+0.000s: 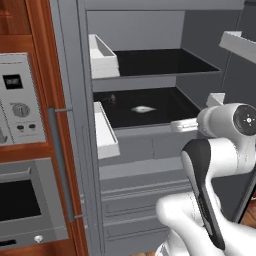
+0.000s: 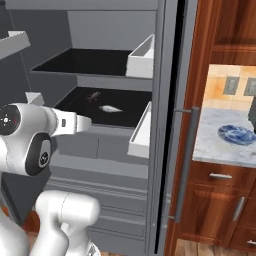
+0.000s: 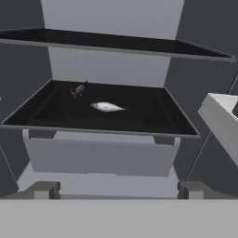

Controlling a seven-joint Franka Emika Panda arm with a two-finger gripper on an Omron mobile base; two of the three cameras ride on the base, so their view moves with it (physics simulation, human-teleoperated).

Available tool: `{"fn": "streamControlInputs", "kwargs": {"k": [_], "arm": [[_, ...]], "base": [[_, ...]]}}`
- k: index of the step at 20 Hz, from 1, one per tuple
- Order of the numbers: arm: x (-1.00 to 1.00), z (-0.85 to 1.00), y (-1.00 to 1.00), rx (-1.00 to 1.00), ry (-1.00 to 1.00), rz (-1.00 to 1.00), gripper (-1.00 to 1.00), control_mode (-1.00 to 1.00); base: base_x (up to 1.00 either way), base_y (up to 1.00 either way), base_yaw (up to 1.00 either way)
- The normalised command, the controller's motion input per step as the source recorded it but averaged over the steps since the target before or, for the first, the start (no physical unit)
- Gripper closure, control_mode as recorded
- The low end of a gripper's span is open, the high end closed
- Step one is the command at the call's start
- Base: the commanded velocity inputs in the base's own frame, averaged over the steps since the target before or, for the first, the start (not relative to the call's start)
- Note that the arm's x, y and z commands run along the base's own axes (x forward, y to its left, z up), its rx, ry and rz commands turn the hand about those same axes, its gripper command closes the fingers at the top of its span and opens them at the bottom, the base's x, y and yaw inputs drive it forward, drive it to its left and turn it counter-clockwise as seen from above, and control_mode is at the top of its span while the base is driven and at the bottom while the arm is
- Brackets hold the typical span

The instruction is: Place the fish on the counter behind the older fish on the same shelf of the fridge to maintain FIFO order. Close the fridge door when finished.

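The fridge (image 1: 165, 45) takes up most of the left base view with its doors swung open, showing 2 black shelves, white door bins and grey drawers below. To the right in the right base view stands the tabletop (image 2: 210, 145), a marbled slab over reddish-brown cabinets, carrying a blue patterned plate (image 2: 236, 134).

The robot arm (image 1: 205, 165) rises at the lower right of the left base view, its forearm pointing toward the lower of the 2 shelves. That shelf (image 3: 139, 118) lies across the middle of the hand view.

On it, near the centre, rests the older fish (image 3: 107, 107), pale and silvery. Just up and left of it, toward the back wall, sits the fish (image 3: 78, 89), small and dark, apart from the pale one.

The pincer (image 3: 116, 190) shows its 2 tips spread wide at the bottom of the hand view, with nothing between them, in front of the shelf's grey lip.

Judged from this layout, the placing looks done: the dark fish already lies behind the pale one on the same shelf. What remains is drawing the arm clear and closing the fridge doors.
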Motion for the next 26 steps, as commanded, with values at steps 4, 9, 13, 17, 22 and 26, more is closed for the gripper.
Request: {"fn": "streamControlInputs", "kwargs": {"k": [4,9,13,17,22,26], "arm": [[0.00,0.00,0.00,0.00,0.00,0.00,-1.00,1.00],[0.00,0.00,0.00,0.00,0.00,0.00,-1.00,1.00],[0.00,0.00,0.00,0.00,0.00,0.00,-1.00,1.00],[0.00,0.00,0.00,0.00,0.00,0.00,-1.00,1.00],[-0.18,0.00,-0.19,0.05,-0.05,0.00,-1.00,-1.00],[-0.62,0.26,-0.88,0.16,-0.23,0.00,-1.00,-1.00]], "base": [[-0.13,0.31,0.00],[-0.27,0.05,0.00],[-0.30,0.00,0.00],[-0.28,0.00,0.00],[0.00,0.00,0.00],[0.00,0.00,0.00]]}}
